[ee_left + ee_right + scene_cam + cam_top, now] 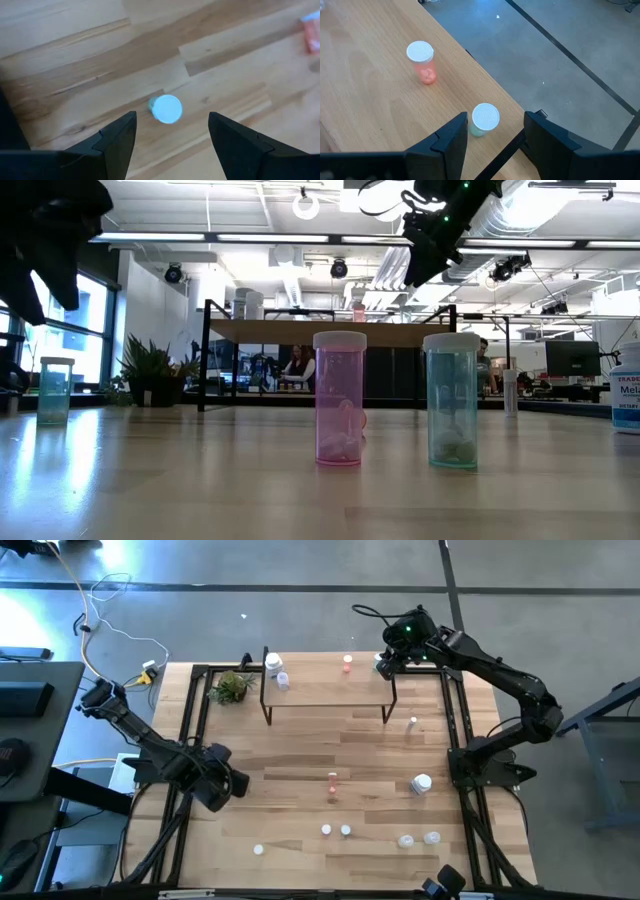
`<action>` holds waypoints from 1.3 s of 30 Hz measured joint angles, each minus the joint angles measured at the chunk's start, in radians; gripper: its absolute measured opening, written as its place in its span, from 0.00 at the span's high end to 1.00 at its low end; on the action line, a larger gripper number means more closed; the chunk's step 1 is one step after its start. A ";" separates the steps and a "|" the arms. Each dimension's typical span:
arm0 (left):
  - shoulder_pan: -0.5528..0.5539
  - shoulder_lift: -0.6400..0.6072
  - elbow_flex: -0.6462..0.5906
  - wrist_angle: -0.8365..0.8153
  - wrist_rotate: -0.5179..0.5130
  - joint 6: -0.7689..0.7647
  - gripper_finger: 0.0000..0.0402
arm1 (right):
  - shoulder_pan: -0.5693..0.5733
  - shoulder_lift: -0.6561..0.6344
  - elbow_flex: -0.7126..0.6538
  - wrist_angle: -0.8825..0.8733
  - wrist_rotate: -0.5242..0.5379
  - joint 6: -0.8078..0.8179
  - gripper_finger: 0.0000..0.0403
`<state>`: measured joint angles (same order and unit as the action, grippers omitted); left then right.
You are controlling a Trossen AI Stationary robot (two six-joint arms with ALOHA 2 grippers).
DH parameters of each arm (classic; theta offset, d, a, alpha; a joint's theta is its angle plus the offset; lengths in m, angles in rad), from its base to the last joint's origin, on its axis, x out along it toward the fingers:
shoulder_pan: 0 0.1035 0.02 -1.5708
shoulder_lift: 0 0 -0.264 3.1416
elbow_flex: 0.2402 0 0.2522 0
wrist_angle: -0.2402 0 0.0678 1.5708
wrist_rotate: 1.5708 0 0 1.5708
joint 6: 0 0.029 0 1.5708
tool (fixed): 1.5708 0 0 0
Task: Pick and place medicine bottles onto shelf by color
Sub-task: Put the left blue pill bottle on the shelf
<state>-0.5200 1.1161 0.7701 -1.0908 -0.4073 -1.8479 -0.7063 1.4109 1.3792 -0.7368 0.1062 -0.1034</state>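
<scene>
Left of centre in the high view I see my left gripper (238, 783) over the table (300, 755), fingers spread and empty; its wrist view shows a white-capped bottle (165, 108) below the gap. Upper centre stands the shelf (325, 690), with a pink bottle (347, 663) on it. At the upper right, my right gripper (383, 662) hangs over the shelf's end, open and empty, above a green bottle (484, 120).
</scene>
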 joint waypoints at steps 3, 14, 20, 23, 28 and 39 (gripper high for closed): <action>0.039 0.003 -0.004 0.001 0.010 0.006 0.41 | 0.000 0.000 0.000 0.000 0.000 0.014 0.54; 0.106 0.133 -0.004 0.071 0.072 0.105 0.41 | 0.000 0.000 0.000 0.002 0.000 0.017 0.54; 0.107 0.177 -0.004 0.082 0.101 0.105 0.41 | 0.000 0.000 0.000 0.009 0.000 0.042 0.54; 0.107 0.192 -0.004 0.096 0.100 0.105 0.41 | 0.000 0.000 0.000 0.009 0.000 0.043 0.54; 0.107 0.241 -0.004 0.103 0.098 0.105 0.41 | 0.000 0.000 0.000 0.009 0.000 0.043 0.54; 0.107 0.322 -0.004 0.142 0.099 0.110 0.48 | 0.000 0.001 0.000 0.013 0.000 0.043 0.54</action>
<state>-0.4126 1.4385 0.7662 -0.9493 -0.3080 -1.7382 -0.7059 1.4117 1.3796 -0.7240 0.1061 -0.0601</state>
